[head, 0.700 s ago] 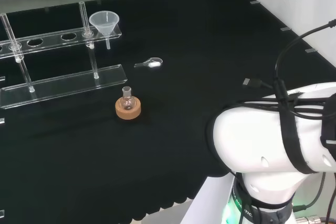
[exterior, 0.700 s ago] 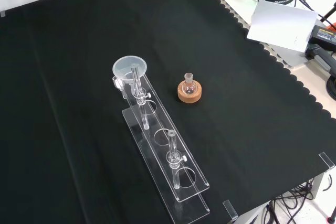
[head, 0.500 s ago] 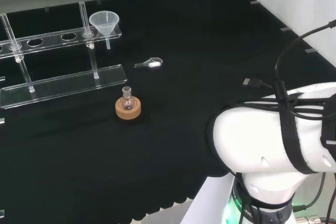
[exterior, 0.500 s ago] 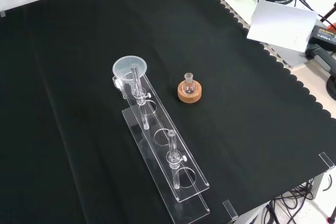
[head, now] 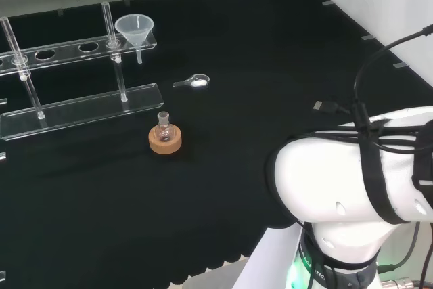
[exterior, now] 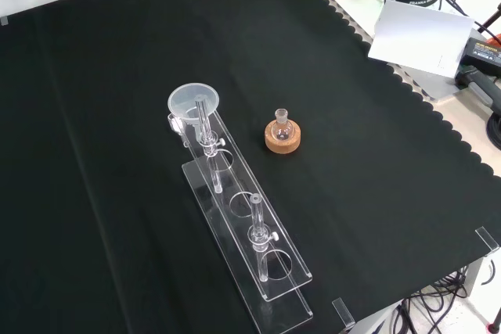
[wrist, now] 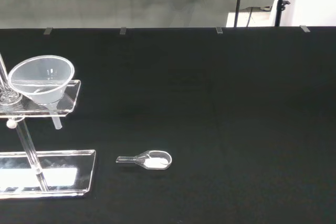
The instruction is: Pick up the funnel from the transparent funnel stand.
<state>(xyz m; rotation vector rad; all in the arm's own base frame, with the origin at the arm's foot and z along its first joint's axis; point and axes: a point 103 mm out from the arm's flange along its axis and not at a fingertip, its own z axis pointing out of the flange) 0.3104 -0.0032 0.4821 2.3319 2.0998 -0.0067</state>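
Observation:
A clear funnel [head: 135,30] sits in the end hole of the transparent funnel stand [head: 67,50], its spout hanging below the top shelf. In the front view the funnel [exterior: 193,103] is at the stand's [exterior: 258,271] far end. The wrist view has the funnel [wrist: 42,79] resting in the shelf [wrist: 68,100] of the stand, some way off across the cloth. The arm's white links [head: 358,187] fill the head view's lower right.
A small round flask on a cork ring [head: 165,140] stands in front of the stand; in the front view the cork ring [exterior: 282,138] lies right of the stand. A clear scoop with white powder [head: 193,82] lies on the cloth, also the scoop [wrist: 147,159] in the wrist view.

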